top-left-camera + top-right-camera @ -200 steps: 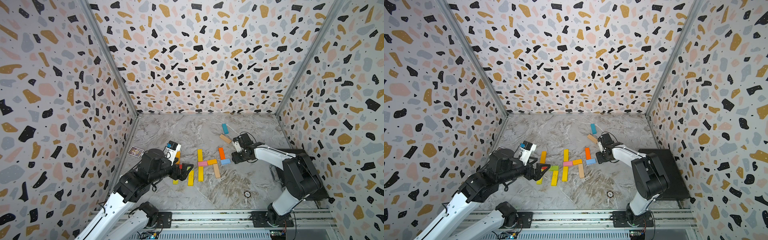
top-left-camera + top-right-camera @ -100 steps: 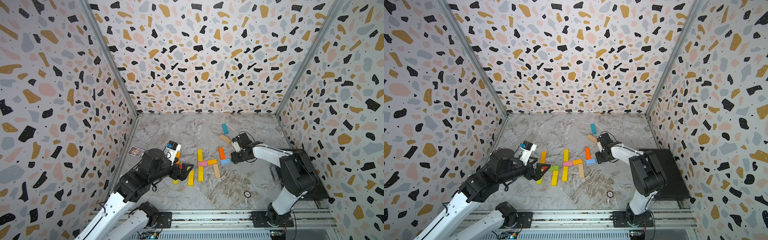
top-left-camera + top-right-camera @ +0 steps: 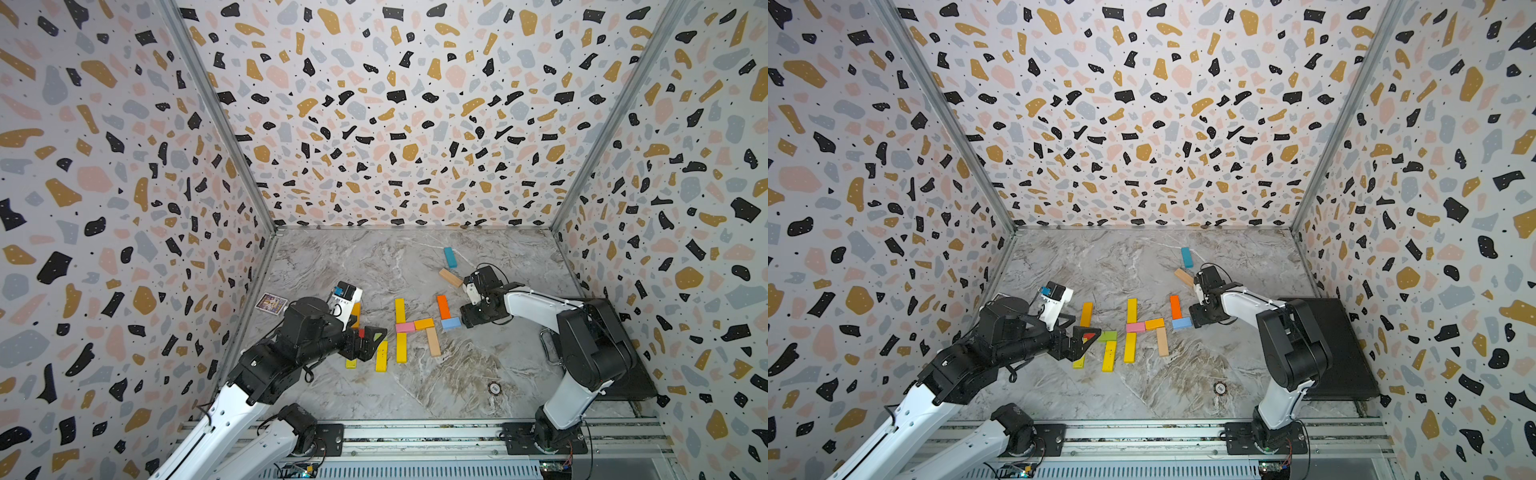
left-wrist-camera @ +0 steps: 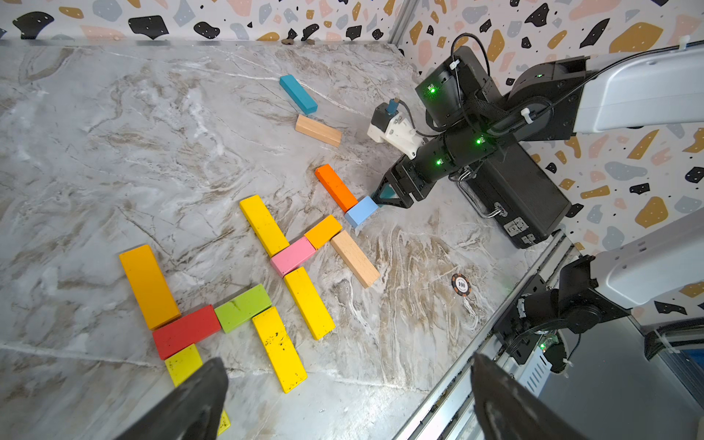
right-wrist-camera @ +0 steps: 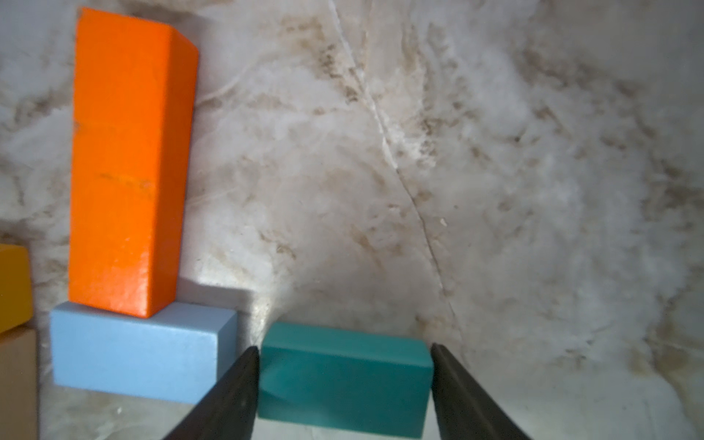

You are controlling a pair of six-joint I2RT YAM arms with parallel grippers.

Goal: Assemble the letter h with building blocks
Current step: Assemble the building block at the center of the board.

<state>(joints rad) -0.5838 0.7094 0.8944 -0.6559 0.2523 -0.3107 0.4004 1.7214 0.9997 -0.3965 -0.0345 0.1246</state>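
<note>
The right tool (image 5: 343, 346) is easing its jaws apart around the short teal block (image 5: 343, 377), which is lying flat on the surface (image 5: 495, 171) between them. A second ago the jaws were standing closer together; the arm itself is hardly shifting. The jaw tips are still sitting right at the block's two ends, so I cannot tell whether they are pinching it or have just let go.

Just outside one jaw, the light blue block (image 5: 137, 354) is lying end to end with the teal one, with a narrow gap between them. The orange block (image 5: 129, 164) is butting against the blue one, ahead of the tool. This is reading as a crossbar being laid for another h, probably with a leg still missing.

The left tool (image 4: 346, 360) is hanging with its jaws spread wide and nothing between them, the red block (image 4: 186, 331) lying just ahead of and below it.

In both top views the right tool is hiding the teal block entirely, and the left wrist view is showing only a sliver of it. The right wrist view is blurring toward its edges and cutting off the amber block (image 5: 13, 285) and the tan block (image 5: 17, 381) beside the blue one.
</note>
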